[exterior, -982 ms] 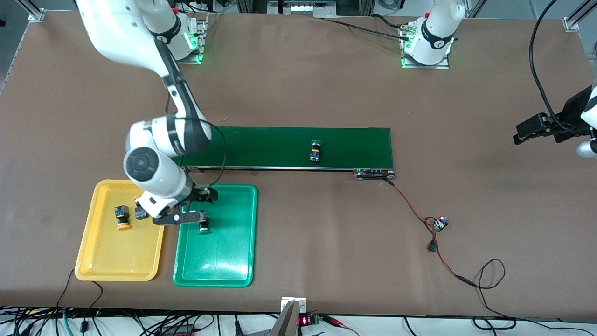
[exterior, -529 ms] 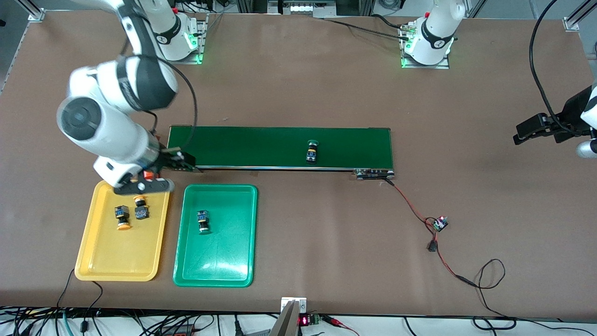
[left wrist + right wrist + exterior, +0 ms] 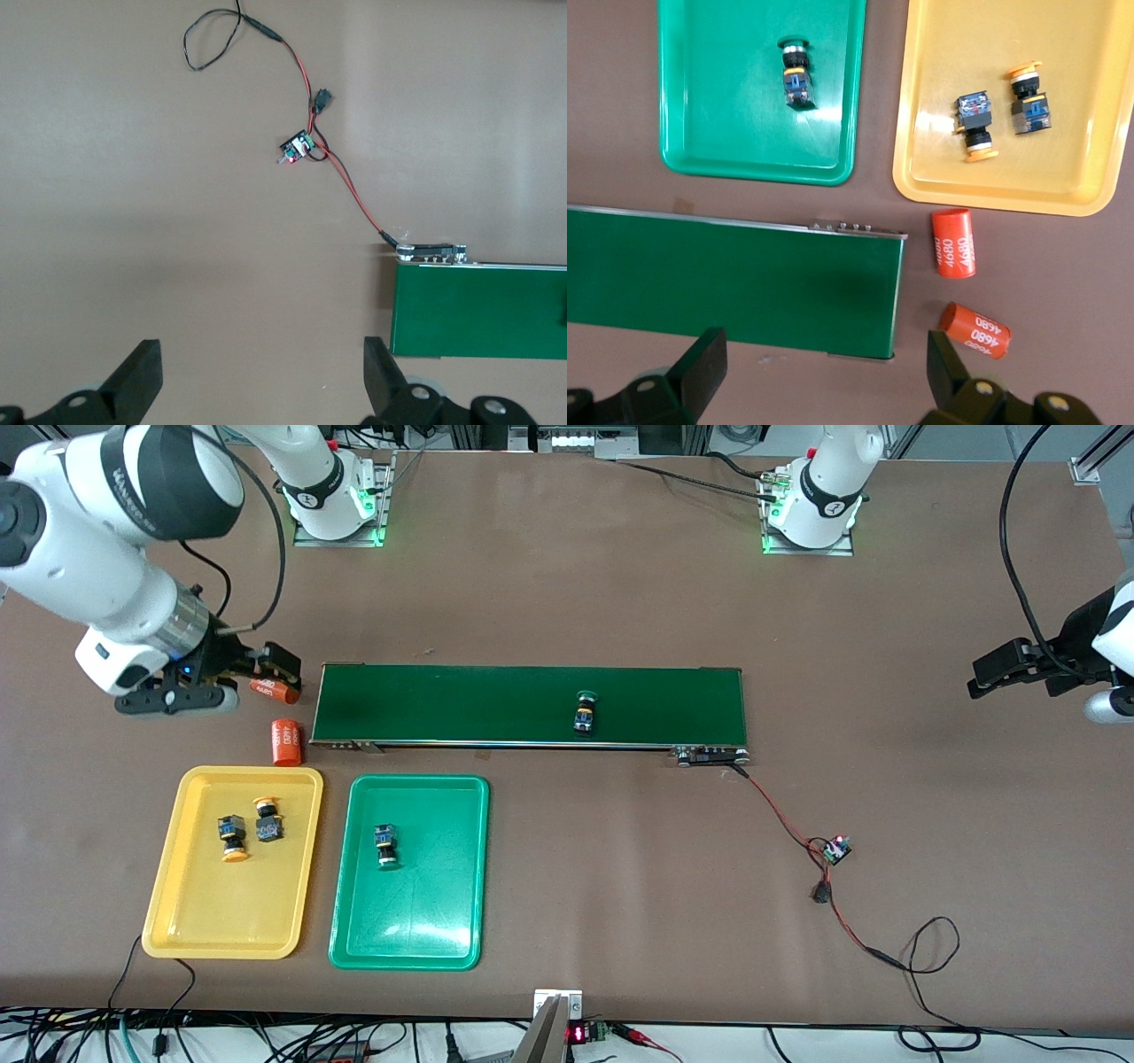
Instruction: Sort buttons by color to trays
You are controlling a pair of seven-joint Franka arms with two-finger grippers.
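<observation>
The conveyor belt [image 3: 532,705] is the landmark here. One green-capped button [image 3: 584,714] lies on it, a little off the middle toward the end with the red-black wire [image 3: 780,824], and near the belt edge that faces the front camera.

The green tray [image 3: 409,871] and the yellow tray [image 3: 232,862] lie side by side, nearer to the front camera than the belt, at the right arm's end of it. There is a narrow strip of bare table between the two trays. The second green-capped button [image 3: 385,845] lies in the green tray, with much free floor around it. Two yellow-capped buttons [image 3: 231,838] [image 3: 267,821] lie close together in the yellow tray, in the half toward the belt.

Two orange cylinders are just off the belt's short edge: one [image 3: 286,742] between the belt end and the yellow tray, the other [image 3: 267,688] partly under the right gripper [image 3: 217,682]. This gripper hangs over the table beside that belt end, with jaws wide apart and nothing between them.

The left gripper [image 3: 1005,669] waits over bare table well past the wire end of the belt, jaws also apart and holding nothing.
</observation>
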